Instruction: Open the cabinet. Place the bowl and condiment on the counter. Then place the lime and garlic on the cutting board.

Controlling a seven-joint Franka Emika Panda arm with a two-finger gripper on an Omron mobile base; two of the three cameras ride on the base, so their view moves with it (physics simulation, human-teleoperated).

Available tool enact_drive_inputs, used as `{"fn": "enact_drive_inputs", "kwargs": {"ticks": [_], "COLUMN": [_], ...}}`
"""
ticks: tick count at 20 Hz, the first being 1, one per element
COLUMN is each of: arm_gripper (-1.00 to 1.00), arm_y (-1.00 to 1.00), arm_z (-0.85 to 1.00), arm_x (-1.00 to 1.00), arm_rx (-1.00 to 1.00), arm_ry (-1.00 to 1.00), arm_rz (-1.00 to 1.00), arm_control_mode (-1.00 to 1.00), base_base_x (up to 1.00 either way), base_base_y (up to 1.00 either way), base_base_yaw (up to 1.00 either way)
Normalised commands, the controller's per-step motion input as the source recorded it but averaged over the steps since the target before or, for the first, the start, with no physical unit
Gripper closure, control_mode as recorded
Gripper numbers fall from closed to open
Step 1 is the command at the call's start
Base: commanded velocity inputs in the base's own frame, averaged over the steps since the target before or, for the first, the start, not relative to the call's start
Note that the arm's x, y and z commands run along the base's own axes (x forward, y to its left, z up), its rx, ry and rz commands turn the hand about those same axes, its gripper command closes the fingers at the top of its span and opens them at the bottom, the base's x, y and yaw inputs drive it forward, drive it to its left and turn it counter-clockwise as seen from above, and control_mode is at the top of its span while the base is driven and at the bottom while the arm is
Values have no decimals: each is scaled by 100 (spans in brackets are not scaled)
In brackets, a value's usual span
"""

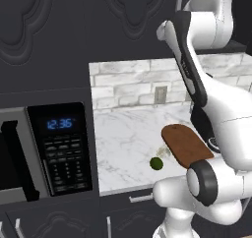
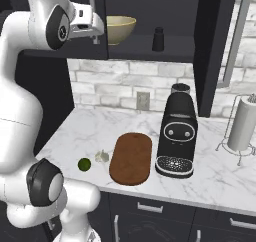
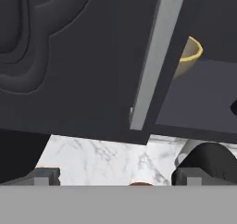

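The cabinet (image 2: 150, 16) is a dark charcoal wall unit with embossed panel doors; in the right base view its right door (image 2: 215, 46) stands swung out, its long silver bar handle (image 2: 234, 36) showing, and the shelf inside is exposed. On that shelf sit the beige-tan bowl (image 2: 120, 28) with a paler inside and, further right, the small black condiment (image 2: 158, 38) bottle. The gripper (image 2: 89, 30) hangs at shelf height just left of the bowl, close to it but not touching; its fingers are spread wide and hold nothing. In the hand view the left door (image 3: 74, 56) and its silver handle (image 3: 155, 56) lie just ahead of the fingertips (image 3: 46, 176), with the bowl's rim (image 3: 192, 54) peeking past the door's edge. Well below the fingers, on the white marble counter (image 2: 90, 128), lies the reddish-brown oval cutting board (image 2: 131, 158); the garlic (image 2: 102, 156) rests just beside its left edge, and the green lime (image 2: 84, 164) beyond that. A black coffee machine (image 2: 176, 136) stands right of the board.
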Motion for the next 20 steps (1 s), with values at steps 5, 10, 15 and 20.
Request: {"fn": "enact_drive_inputs", "kwargs": {"ticks": [5,10,15,20], "arm_gripper": [-100,-100,-100,100], "arm_y": [-18,-6,0,0], "arm_z": [0,0,0,0], "arm_x": [50,60,70,24], "arm_rx": [0,0,0,0], "arm_ry": [-4,0,0,-2], "arm_rz": [0,-3,-4,-4], "arm_control_mode": [-100,-100,-100,-100], "base_base_x": [0,0,0,0], "base_base_y": [0,0,0,0], "base_base_yaw": [0,0,0,0]}}
